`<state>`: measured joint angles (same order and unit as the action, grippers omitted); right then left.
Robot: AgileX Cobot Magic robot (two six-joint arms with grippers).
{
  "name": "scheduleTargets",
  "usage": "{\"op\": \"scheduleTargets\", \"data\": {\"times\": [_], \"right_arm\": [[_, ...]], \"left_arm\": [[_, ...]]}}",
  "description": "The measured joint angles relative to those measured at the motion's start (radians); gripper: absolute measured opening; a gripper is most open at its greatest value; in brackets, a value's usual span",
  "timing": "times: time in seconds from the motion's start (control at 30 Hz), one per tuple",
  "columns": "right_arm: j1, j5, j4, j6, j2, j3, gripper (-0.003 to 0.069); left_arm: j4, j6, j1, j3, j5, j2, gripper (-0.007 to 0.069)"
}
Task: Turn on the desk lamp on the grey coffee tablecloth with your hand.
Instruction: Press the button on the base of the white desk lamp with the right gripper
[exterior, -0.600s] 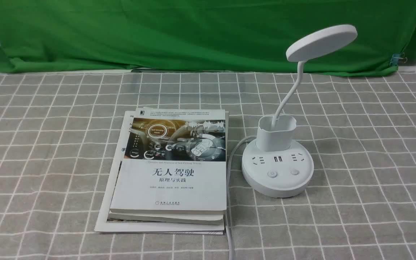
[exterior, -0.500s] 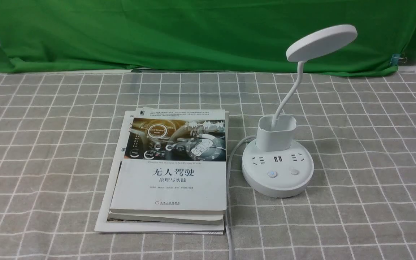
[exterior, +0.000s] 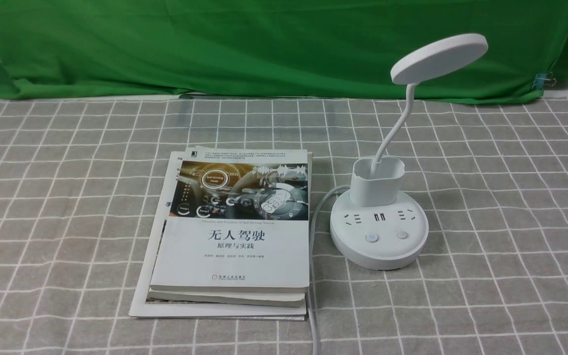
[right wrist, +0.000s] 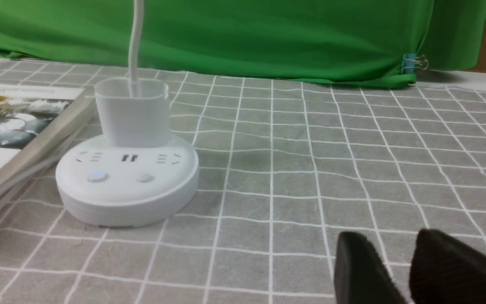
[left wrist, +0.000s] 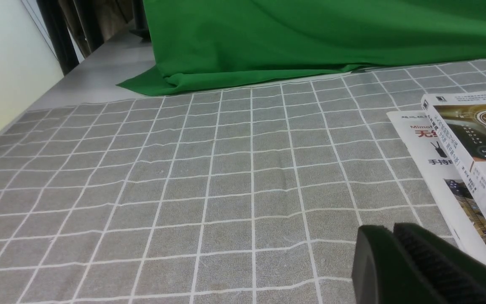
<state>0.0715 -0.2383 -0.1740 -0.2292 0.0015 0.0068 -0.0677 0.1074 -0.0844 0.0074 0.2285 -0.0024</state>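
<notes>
The white desk lamp stands on the grey coffee tablecloth, right of centre. Its disc head shows no glow. Its left button glows faint blue; the right button is plain. The lamp also shows in the right wrist view. My right gripper hovers low over the cloth, apart from the base, its jaws a small gap apart and empty. My left gripper is shut and empty over the cloth beside the books. Neither arm shows in the front view.
A stack of books lies left of the lamp, with the lamp's white cable running between them toward the front edge. A green backdrop cloth hangs at the back, with a clip at its right.
The lamp's left button went from plain grey to a faint blue glow. Nothing else moved.
</notes>
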Motion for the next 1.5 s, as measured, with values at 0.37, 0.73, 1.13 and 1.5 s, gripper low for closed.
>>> {"op": "scheduleTargets", "data": {"times": [0.37,0.73,1.13,1.5], "right_arm": [[0.000,0.000,0.000,-0.001,0.000,0.000,0.0245],[0.000,0.205,-0.089,0.280,0.000,0.000,0.0245],[0.003,0.213,-0.102,0.441,0.043,-0.066,0.0178],[0.025,-0.527,-0.100,0.017,0.776,-0.703,0.0035]], "left_arm": [[0.000,0.000,0.000,0.000,0.000,0.000,0.0019],[0.000,0.000,0.000,0.000,0.000,0.000,0.0019],[0.000,0.000,0.000,0.000,0.000,0.000,0.0019],[0.000,0.000,0.000,0.000,0.000,0.000,0.0019]]}}
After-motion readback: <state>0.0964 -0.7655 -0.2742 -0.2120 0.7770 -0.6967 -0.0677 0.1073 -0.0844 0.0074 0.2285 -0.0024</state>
